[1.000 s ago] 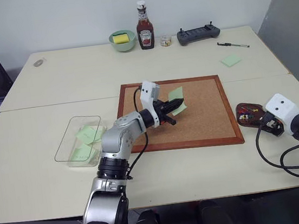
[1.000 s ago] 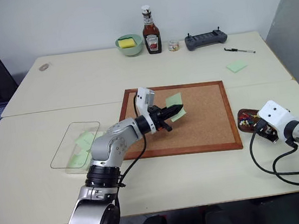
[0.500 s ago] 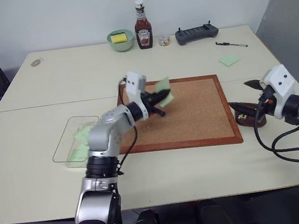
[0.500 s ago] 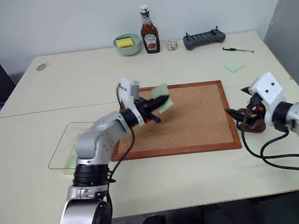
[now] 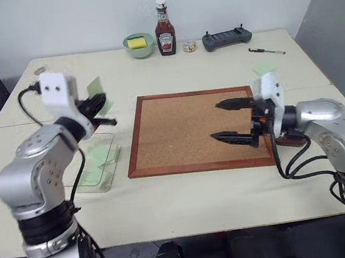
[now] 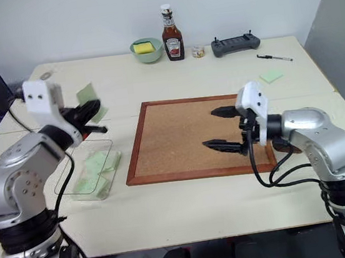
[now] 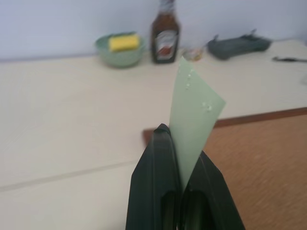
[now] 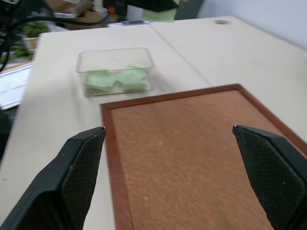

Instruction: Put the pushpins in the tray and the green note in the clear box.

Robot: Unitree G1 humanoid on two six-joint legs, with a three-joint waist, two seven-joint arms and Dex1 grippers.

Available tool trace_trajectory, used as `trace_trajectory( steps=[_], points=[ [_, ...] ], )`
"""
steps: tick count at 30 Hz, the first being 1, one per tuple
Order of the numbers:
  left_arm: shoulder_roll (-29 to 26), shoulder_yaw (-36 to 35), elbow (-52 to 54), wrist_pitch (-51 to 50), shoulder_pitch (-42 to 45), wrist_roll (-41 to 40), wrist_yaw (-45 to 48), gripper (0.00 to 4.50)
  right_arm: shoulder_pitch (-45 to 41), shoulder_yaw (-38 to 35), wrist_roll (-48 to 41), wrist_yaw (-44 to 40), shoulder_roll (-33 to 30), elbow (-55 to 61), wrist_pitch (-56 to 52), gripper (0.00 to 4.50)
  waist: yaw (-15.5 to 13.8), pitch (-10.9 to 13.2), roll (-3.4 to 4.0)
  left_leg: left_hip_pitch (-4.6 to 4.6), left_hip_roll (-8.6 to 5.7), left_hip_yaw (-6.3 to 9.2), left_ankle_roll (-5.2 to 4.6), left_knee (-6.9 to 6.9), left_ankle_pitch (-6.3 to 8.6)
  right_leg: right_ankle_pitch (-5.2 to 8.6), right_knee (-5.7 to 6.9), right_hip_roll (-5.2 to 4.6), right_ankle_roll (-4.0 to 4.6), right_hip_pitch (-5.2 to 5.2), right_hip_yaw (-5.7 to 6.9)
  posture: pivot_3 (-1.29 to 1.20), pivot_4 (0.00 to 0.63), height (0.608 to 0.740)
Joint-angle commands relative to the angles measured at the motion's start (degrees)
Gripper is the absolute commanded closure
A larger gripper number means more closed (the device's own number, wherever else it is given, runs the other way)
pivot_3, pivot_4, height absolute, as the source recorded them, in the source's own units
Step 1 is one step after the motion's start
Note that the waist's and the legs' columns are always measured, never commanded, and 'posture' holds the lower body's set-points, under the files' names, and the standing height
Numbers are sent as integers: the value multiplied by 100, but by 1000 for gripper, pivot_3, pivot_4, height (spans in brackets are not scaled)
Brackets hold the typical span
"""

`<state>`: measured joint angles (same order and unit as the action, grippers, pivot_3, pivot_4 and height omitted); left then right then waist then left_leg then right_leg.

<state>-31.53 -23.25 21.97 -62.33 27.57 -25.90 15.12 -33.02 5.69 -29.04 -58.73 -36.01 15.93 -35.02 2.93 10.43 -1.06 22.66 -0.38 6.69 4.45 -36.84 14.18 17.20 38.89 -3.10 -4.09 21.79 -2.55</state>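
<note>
- The left claw (image 5: pixel 98 105) is clenched on the green note (image 7: pixel 194 112), which stands up from between its fingers; the claw is raised above the far end of the clear box (image 5: pixel 95 162).
- The clear box sits on the surface (image 5: pixel 188 202) just left of the cork board (image 5: pixel 185 130) and holds several pale green slips (image 8: pixel 115 80).
- The right claw (image 5: pixel 229 121) is released, its two fingers spread wide and pointing left above the right half of the cork board, grasping nothing.
- The tray (image 6: pixel 283 145) lies just off the board's right edge, mostly hidden behind the right arm; the pushpins cannot be made out.
- At the far edge of the surface stand a green bowl (image 5: pixel 140 45), a ketchup bottle (image 5: pixel 163 29), a controller (image 5: pixel 228 36) and a pen (image 5: pixel 268 50), with another pale green sticky note (image 6: pixel 272 76) nearer.
</note>
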Motion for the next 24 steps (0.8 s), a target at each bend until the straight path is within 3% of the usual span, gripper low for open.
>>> trace_trajectory(
  steps=[1, 8, 16, 24],
  points=[
    [-162, -503, 790, -509, -466, -57, -213, 4500, -305, 389, 195, -365, 160, -219, 433, 6, -9, 6, -10, 1, 0, 3, 0, 0, 0, 0, 0, 0, 0, 0, 3, 0, 150, 740],
    [-59, -847, 1427, -1029, -1217, -82, -392, 4500, -569, 781, 499, -600, 468, -666, 938, 6, -62, 8, -13, 5, 0, 9, 1, -1, 0, 0, 0, -1, 1, 3, 7, 0, 150, 740],
    [149, -885, 1612, -1201, -1492, 83, -712, 4500, -692, 878, 637, -666, 661, -824, 1076, 6, -101, 8, -13, 4, 0, 7, 2, -1, 1, -1, 0, -1, 2, 5, 5, 0, 150, 740],
    [235, -933, 1735, -1151, -1641, 171, -842, 2847, -780, 900, 671, -713, 789, -911, 1086, 0, -105, 8, -13, 6, 1, 6, 2, 1, 1, 0, 1, -1, 2, 8, 5, 0, 150, 740]
  ],
)
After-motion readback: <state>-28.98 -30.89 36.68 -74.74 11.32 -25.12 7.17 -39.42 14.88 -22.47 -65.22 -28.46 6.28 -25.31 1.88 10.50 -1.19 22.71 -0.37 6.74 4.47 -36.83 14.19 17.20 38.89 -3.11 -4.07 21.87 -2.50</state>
